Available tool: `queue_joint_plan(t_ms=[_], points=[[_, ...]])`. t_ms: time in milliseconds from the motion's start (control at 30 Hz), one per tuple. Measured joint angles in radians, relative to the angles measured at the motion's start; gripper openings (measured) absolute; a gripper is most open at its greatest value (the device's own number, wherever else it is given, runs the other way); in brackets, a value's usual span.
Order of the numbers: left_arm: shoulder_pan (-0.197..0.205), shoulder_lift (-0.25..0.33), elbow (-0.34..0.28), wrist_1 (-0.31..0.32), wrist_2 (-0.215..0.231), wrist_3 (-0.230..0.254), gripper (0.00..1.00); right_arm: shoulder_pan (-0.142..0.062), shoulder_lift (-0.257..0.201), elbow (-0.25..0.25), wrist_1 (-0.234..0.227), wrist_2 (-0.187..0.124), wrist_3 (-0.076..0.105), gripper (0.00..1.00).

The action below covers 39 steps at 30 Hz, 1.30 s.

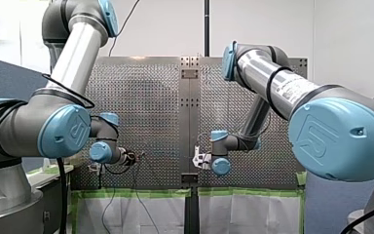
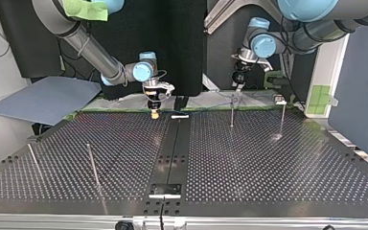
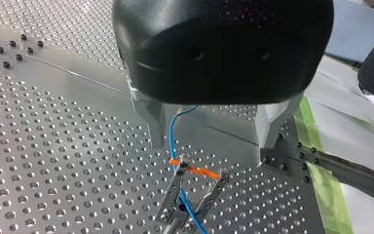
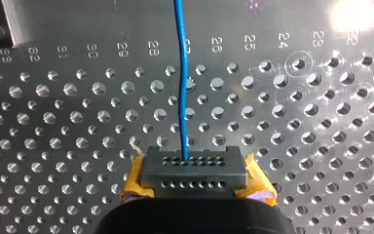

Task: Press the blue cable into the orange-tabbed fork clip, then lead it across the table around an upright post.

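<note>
The blue cable (image 3: 171, 134) is lying in the fork clip (image 3: 187, 200) on the table (image 2: 268, 163).
Across the top view, a post (image 2: 92, 165) is standing at the left. Next, the right gripper (image 2: 155, 111) is clamping its yellow pads (image 4: 260, 184) on the black plug (image 4: 195, 168) at the cable's end. Further right, the left gripper (image 2: 238, 84) is hanging with its fingers (image 3: 152, 122) spread wide, and the cable is passing between them, past the orange tab (image 3: 197, 170) and between the clip's 2 prongs.
</note>
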Motion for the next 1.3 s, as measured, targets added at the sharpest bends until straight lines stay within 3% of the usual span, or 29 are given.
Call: queue_joint_plan(t_ms=[667, 1067, 1300], points=[[-0.022, 0.001, 0.001, -0.003, -0.005, 0.005, 0.91, -0.001, 0.001, 0.0, 0.003, -0.006, -0.004, 0.0], [-0.08, 0.001, 0.001, 0.026, -0.008, 0.017, 0.91, 0.001, 0.003, 0.0, 0.004, -0.007, -0.004, 0.0], [-0.128, 0.001, 0.035, 0.041, -0.029, -0.022, 0.91, 0.003, 0.002, 0.0, 0.009, -0.008, -0.004, 0.0]])
